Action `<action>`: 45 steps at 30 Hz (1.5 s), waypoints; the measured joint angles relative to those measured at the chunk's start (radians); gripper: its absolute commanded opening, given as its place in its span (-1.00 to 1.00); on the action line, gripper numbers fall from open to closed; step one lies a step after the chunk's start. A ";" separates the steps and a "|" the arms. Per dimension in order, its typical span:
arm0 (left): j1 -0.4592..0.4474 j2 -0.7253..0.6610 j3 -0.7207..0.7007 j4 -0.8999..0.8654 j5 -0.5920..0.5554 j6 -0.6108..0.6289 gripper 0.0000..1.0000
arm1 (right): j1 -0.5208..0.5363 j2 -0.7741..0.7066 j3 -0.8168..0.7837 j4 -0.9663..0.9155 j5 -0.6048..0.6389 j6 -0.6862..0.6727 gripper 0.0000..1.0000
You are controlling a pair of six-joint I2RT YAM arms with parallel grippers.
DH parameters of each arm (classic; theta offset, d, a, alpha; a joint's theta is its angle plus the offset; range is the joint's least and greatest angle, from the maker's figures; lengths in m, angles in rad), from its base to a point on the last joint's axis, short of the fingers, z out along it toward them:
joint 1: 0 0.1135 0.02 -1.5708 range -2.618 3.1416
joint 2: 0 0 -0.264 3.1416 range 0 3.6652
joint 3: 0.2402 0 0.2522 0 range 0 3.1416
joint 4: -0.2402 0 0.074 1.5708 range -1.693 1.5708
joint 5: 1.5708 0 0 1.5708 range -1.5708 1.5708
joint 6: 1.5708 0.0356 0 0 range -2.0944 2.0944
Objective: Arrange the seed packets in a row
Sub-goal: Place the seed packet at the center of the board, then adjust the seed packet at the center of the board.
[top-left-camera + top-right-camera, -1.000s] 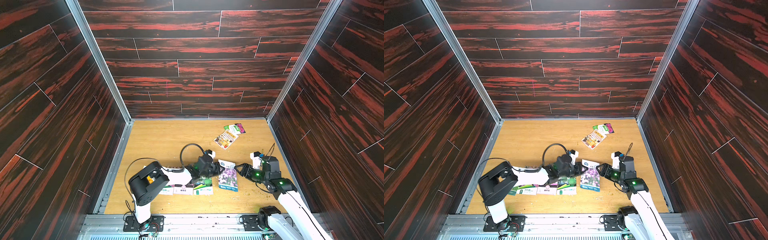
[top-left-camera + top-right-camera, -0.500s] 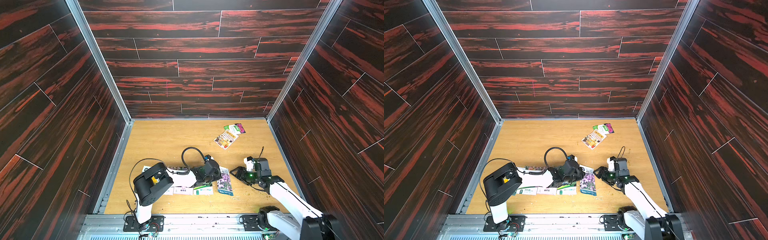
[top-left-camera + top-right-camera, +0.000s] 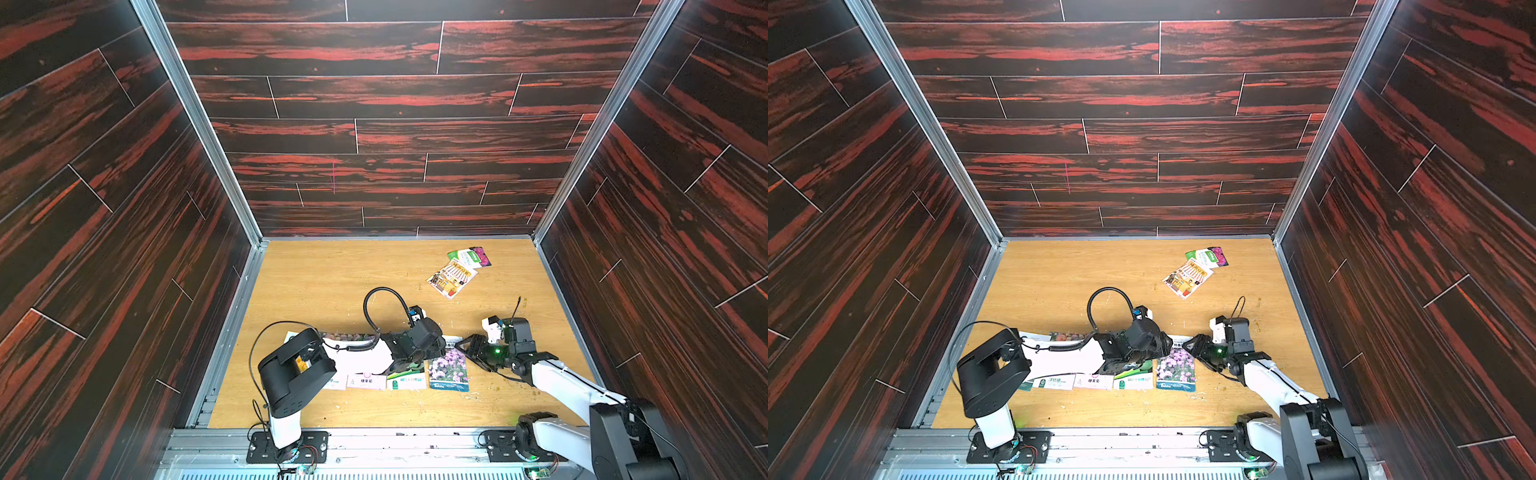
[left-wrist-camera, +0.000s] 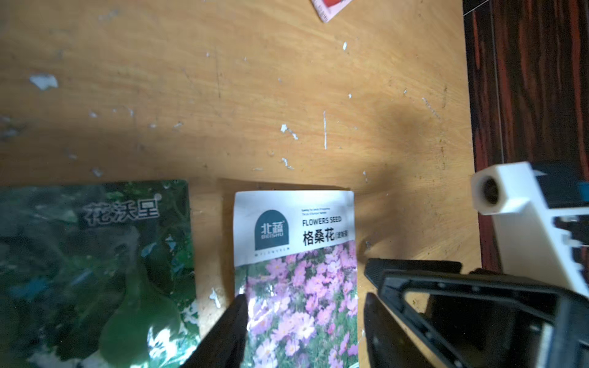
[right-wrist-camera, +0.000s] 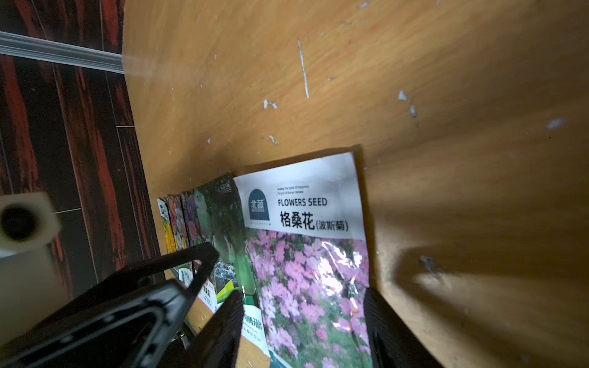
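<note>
Left tool (image 4: 302,315) — purple packet (image 4: 294,229), header rearward

Along the near side of the wooden counter (image 3: 1084,274), several seed packets (image 3: 1094,380) lie edge to edge in a row, partly covered by the left arm. The rightmost is the purple-flower packet (image 3: 1176,370), which lies flat. The left gripper (image 3: 1160,348) hangs low over its far left corner, fingers hidden beneath the gripper's own body. The right gripper (image 3: 1195,352) reaches in from the right, fingers spread at the packet's right edge. Near the back, right of centre, an orange illustrated packet (image 3: 1187,277) overlaps a green-and-magenta packet (image 3: 1210,255), well apart from the row.
</note>
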 measured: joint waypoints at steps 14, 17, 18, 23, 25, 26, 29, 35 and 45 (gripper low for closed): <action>-0.014 -0.177 0.004 -0.084 -0.111 0.086 0.26 | 0.053 0.058 -0.021 0.092 -0.018 0.047 0.19; -0.014 -0.191 0.004 -0.091 -0.129 0.100 0.25 | 0.068 0.063 -0.021 0.103 -0.014 0.061 0.18; -0.014 -0.193 0.004 -0.093 -0.134 0.105 0.26 | 0.070 0.060 -0.021 0.101 -0.009 0.064 0.19; -0.014 -0.201 0.002 -0.119 -0.157 0.127 0.29 | 0.072 -0.005 -0.005 0.029 0.048 0.059 0.20; -0.014 -0.208 0.002 -0.131 -0.170 0.136 0.30 | 0.073 -0.037 0.021 -0.015 0.077 0.050 0.20; -0.014 -0.211 0.001 -0.135 -0.175 0.139 0.30 | 0.074 -0.050 0.032 -0.031 0.085 0.047 0.20; -0.014 -0.219 0.001 -0.145 -0.187 0.149 0.31 | 0.076 -0.088 0.038 -0.068 0.099 0.042 0.19; -0.014 -0.229 -0.007 -0.151 -0.214 0.166 0.32 | 0.129 -0.176 -0.049 -0.132 0.114 0.063 0.19; -0.014 -0.253 -0.010 -0.156 -0.237 0.181 0.33 | 0.261 -0.237 -0.106 -0.154 0.154 0.142 0.19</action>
